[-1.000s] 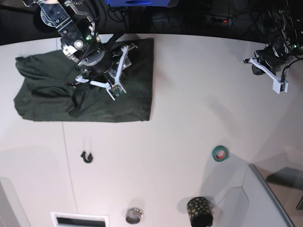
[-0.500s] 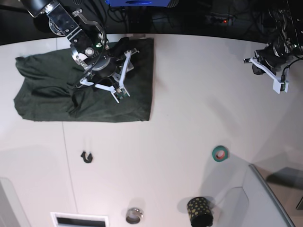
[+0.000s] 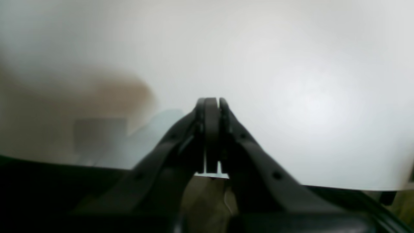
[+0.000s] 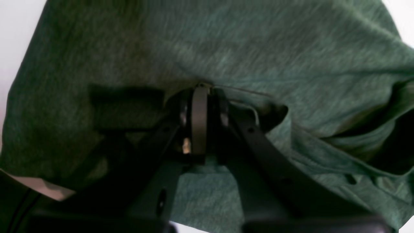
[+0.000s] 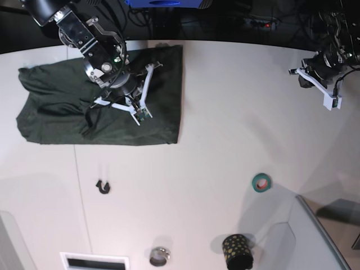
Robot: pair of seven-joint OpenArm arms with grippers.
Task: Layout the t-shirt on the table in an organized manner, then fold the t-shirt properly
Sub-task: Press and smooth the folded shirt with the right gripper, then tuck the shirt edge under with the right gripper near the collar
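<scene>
Right tool [image 4: 207,97] is down on the t-shirt [image 5: 50,107], jaws pressed together, and the wrist view shows them pinching a ridge of green cloth at the tips. The shirt lies crumpled on the desk [image 5: 225,112], bunched toward its far corner, one side edge fairly straight. To do this step well, the pinch should hold only the top layer, then lift just enough to clear and draw outward from the shirt's middle so the folds slide open instead of dragging the whole heap. The right arm reaches in from beyond the shirt, wrist angled steeply down over its middle. The left tool [image 3: 212,110] hovers well away from the shirt, pressed together, holding nothing.
</scene>
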